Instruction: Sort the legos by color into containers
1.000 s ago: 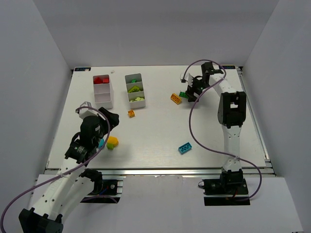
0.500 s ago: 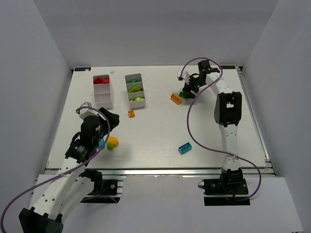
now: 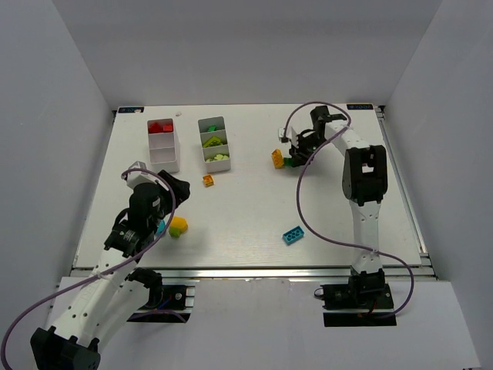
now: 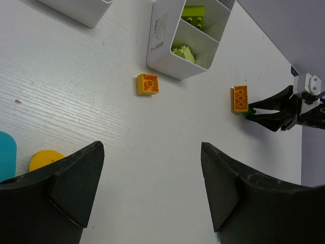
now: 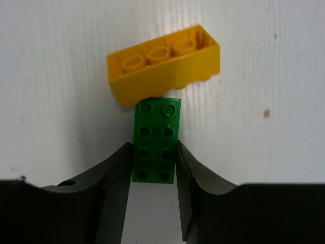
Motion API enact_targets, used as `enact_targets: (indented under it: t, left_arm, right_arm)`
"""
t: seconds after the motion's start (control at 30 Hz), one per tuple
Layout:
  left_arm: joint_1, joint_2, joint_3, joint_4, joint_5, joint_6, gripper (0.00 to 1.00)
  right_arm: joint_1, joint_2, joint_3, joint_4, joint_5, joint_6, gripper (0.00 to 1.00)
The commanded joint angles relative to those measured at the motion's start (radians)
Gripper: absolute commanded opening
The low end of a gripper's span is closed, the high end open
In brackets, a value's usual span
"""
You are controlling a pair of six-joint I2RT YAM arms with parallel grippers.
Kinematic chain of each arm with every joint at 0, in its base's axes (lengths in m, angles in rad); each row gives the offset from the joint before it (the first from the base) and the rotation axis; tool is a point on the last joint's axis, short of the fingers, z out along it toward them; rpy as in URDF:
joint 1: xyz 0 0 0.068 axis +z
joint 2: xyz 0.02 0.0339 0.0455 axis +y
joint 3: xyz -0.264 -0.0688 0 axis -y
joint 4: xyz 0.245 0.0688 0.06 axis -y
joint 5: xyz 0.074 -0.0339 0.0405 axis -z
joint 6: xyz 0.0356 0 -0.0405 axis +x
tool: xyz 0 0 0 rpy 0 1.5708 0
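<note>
The right tool (image 5: 154, 152) is pinching a dark green brick (image 5: 156, 133). Its two fingers (image 5: 118, 178) lie against the long sides of the brick's near half. The brick sits flat on the tabletop (image 5: 264, 168), studs up. Just past the fingertips, the brick's far end touches a long orange brick (image 5: 162, 63), which lies crosswise to the tool and a little askew. Whether the green end sits under it I cannot tell. Well behind this tool, back toward its arm's base, a cyan brick (image 3: 293, 234) lies alone.

The left tool (image 4: 151, 152) is spread wide with nothing between its fingers, held above the tabletop. Ahead of it and slightly to its left lies a small orange brick (image 4: 148, 84). Just beyond that stands a white tray (image 4: 161, 43), with lime bricks (image 4: 184, 52) in its nearest compartment and more in the next one. Further to the left, a second white tray (image 3: 164, 163) holds red bricks (image 3: 159, 126) in the compartment farthest from the tool. Close by the finger on the tool's left side sits a yellow piece (image 4: 44, 159). A cyan piece (image 4: 6, 155) is just beside it, cut off at the edge of the wrist view.
</note>
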Motion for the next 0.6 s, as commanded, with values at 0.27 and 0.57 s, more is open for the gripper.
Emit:
enact_targets:
  t: [0.27, 0.57]
  left_arm:
    - [0.004, -0.018, -0.010, 0.001, 0.006, -0.006, 0.86]
    - [0.004, -0.032, -0.016, 0.004, 0.003, -0.009, 0.86]
  right_arm:
    - [0.028, -0.125, -0.209, -0.029, -0.017, -0.034, 0.28]
    - [0.065, -0.352, -0.400, 0.064, -0.161, 0.012, 0.04]
